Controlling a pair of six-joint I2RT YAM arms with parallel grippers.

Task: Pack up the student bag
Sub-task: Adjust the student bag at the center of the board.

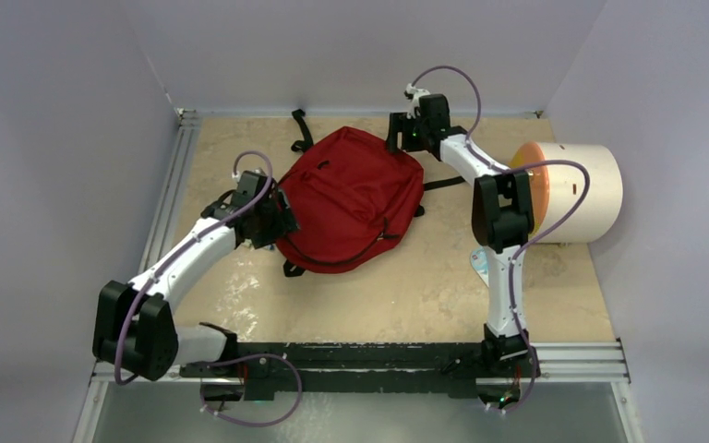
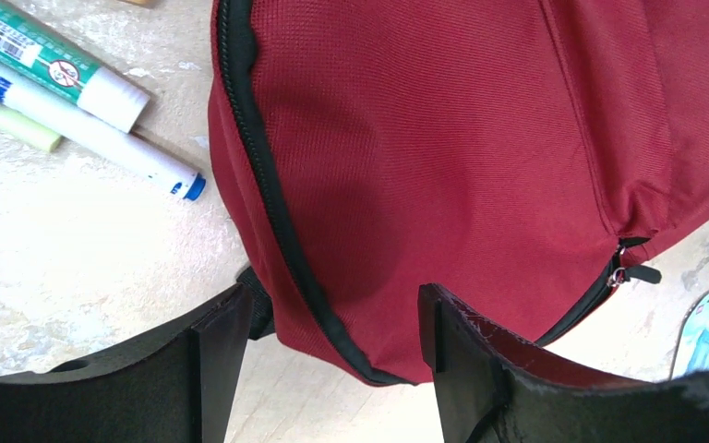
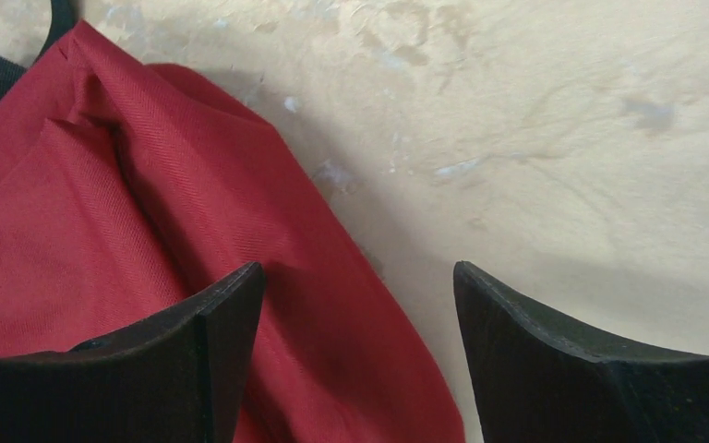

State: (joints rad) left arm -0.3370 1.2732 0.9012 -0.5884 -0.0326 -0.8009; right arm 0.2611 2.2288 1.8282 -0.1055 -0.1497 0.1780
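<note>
Currently: red backpack (image 1: 351,198) lies flat mid-desk (image 1: 406,295). Left tool (image 2: 332,309) open, jaws astride the backpack's zippered edge. Right tool (image 3: 358,277) open, gripping nothing, over the backpack's far corner.

Pens (image 2: 65,69) run off the left wrist view's top-left corner, labels too small to read. A pale blue item (image 2: 706,323) peeks in at the right edge, unidentifiable. The bag (image 2: 443,166) overflows the frame. From above, the right arm (image 1: 503,208) covers part of the cylinder (image 1: 582,189).
</note>
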